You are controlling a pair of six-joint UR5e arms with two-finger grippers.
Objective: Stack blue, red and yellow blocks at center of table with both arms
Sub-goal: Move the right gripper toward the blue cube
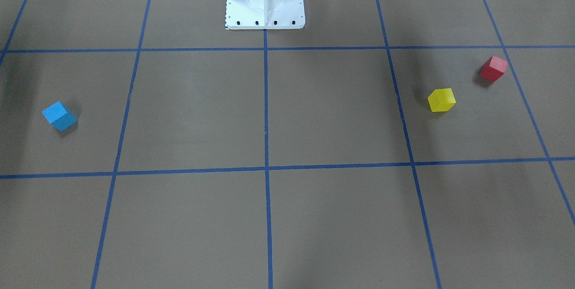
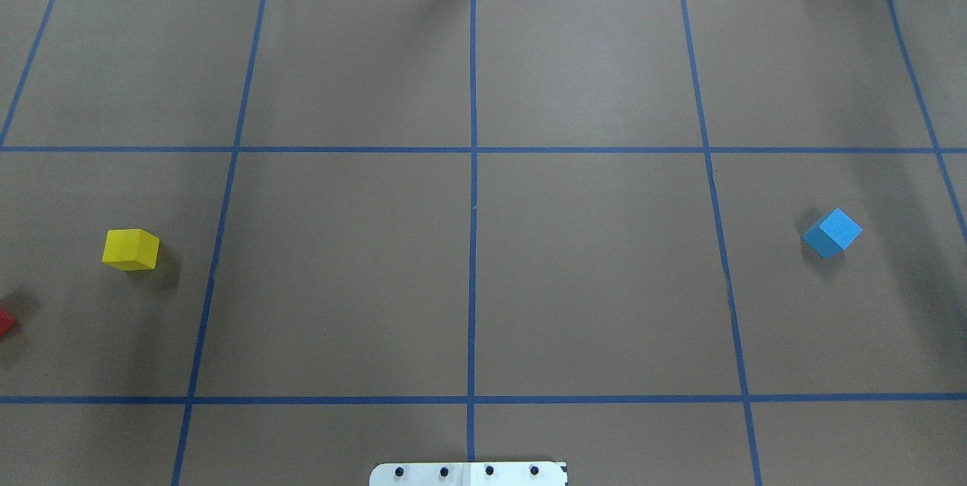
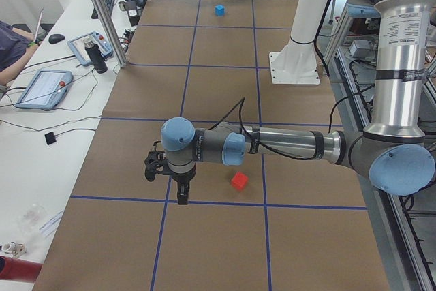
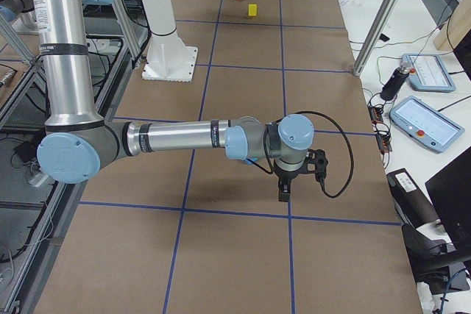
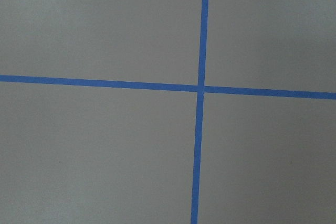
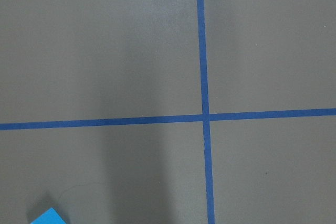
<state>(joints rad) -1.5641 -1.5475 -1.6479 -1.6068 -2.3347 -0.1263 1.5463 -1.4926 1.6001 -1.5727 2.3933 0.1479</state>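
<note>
i count one blue block [image 1: 59, 116], one red block [image 1: 493, 68], one yellow block [image 1: 441, 100], none touching. left gripper [image 3: 182, 197], right gripper [image 4: 284, 193]: i cannot tell their opening.

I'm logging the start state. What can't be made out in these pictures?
Left gripper: only in the left side view, jaws too small to judge.
Right gripper: only in the right side view, same.
Red block: cut by the overhead view's left edge.
Blue block: only a corner at the right wrist view's bottom edge.
</note>
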